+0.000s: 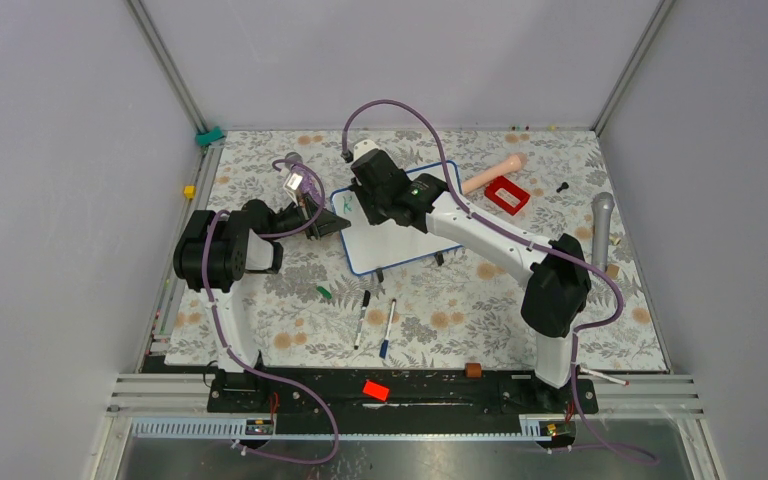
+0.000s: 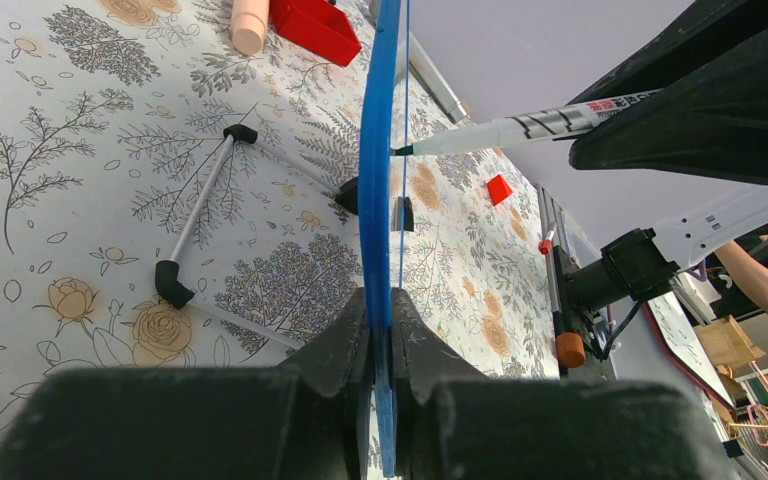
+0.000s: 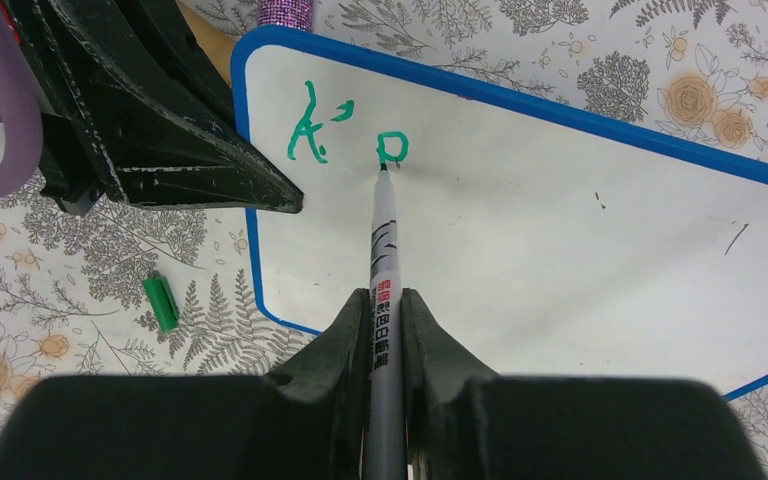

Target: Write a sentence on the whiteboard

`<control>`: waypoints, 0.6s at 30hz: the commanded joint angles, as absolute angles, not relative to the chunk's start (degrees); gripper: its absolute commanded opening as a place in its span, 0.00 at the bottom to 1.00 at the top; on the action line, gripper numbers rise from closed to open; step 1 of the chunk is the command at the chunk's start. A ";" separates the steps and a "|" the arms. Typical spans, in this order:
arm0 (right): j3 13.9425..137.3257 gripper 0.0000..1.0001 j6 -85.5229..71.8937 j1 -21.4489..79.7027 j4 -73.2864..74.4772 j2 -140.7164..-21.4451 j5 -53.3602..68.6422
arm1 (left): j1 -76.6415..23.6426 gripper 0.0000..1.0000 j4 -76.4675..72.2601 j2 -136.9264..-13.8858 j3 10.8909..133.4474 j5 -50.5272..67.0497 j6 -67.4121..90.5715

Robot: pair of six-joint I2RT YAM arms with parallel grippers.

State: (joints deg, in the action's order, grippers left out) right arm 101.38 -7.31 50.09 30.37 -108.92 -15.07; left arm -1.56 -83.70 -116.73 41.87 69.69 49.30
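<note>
While slim marker point(image 3: 385, 250) touches glossy whiteboard point(image 3: 560, 260), thin blue rim, rounded corners.

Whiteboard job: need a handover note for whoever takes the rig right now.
Left hand: shut on the whiteboard by its blue edge, steadying it.
Right hand: shut on a marker, with the tip against the board.
Done: two green letters near the corner by the left hand; the tip sits at the second one.
Left: the rest of the sentence. Most of the board is blank.
Note: a green cap lies on the table beside the board.
</note>
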 commanded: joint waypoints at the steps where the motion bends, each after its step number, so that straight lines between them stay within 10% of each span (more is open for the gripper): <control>1: 101.16 0.00 -6.88 49.57 31.80 -109.34 -15.59 | -1.89 0.00 -84.37 -116.91 40.43 72.46 43.07; 18: 99.42 0.00 -6.37 49.44 29.04 -105.30 -17.53 | -1.89 0.00 -84.37 -116.89 40.45 72.33 43.07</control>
State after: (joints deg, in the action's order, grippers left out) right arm 101.08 -7.29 50.09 31.20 -108.79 -15.84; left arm -1.56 -83.68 -116.73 41.87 69.65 49.30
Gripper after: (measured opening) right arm 0.172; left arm 0.065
